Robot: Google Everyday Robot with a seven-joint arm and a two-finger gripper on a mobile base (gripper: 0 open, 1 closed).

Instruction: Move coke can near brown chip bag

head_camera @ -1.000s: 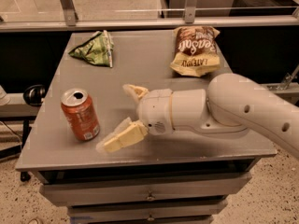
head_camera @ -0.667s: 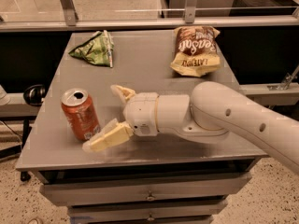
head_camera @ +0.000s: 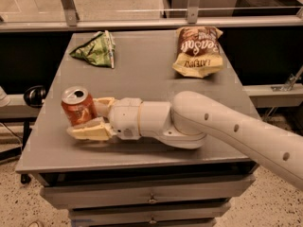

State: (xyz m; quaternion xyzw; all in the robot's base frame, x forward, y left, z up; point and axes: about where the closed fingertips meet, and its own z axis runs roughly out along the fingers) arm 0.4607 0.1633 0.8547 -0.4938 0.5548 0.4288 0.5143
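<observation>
The coke can [head_camera: 77, 107] stands upright at the front left of the grey table [head_camera: 142, 74]. My gripper [head_camera: 85, 117] reaches in from the right at can height and is closing, with the can between its cream fingers. One finger [head_camera: 103, 101] lies behind the can's right side. The other finger [head_camera: 87, 131] lies in front and hides the can's base. The brown chip bag [head_camera: 198, 50] lies flat at the table's far right, well away from the can.
A green triangular bag [head_camera: 96, 49] lies at the far left of the table. My arm [head_camera: 213, 126] crosses the front right of the table. A rail [head_camera: 151, 22] runs behind the table, and drawers [head_camera: 151, 200] sit under its front edge.
My gripper has moved left along the front of the table, from beside the can to around it. The can has shifted slightly, and both bags have not moved.
</observation>
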